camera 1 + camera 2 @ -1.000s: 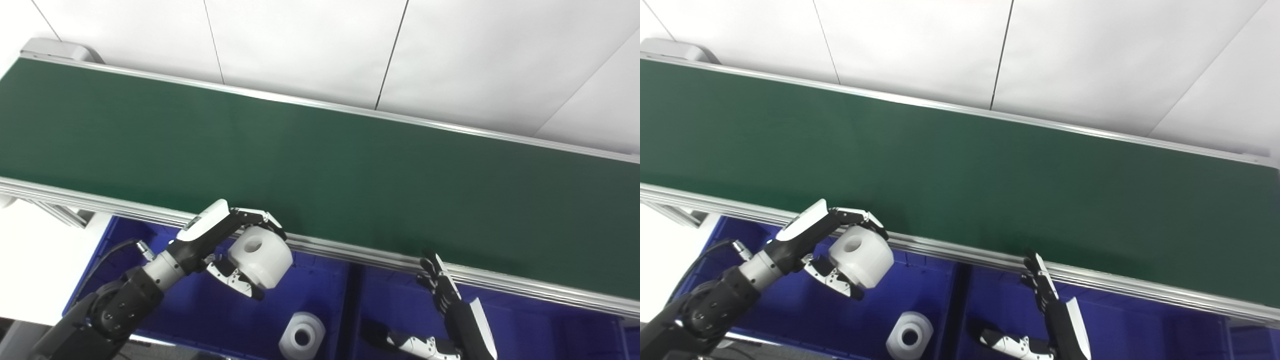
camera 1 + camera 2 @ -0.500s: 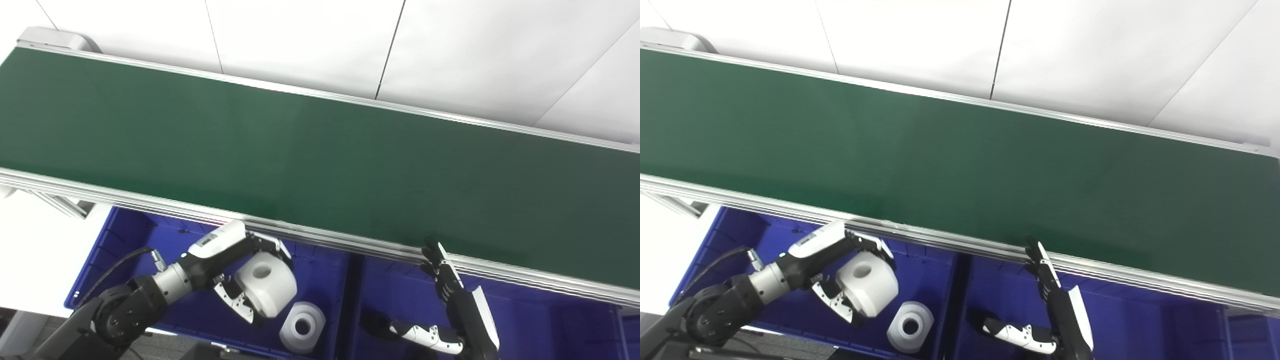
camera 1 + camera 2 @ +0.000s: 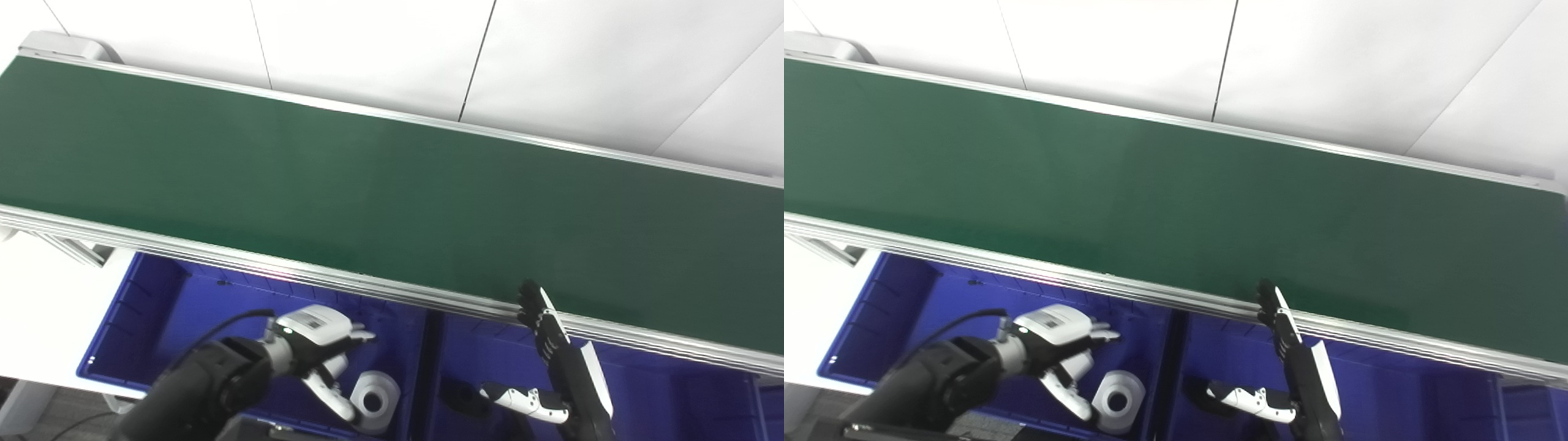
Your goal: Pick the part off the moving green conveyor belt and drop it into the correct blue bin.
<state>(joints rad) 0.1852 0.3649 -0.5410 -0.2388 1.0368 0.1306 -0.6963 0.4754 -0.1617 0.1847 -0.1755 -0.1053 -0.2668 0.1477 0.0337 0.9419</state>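
Left hand now lowered into left blue bin, fingers spread, empty, white part beside, right hand open, green belt bare.

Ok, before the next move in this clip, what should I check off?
1. left hand inside the left blue bin: ok.
2. Left hand emptied: ok.
3. white part lying in the left blue bin beside the hand: ok.
4. New part showing on the conveyor belt: not ok, none in view.
5. right hand open, at the belt's near rail over the right blue bin: ok.
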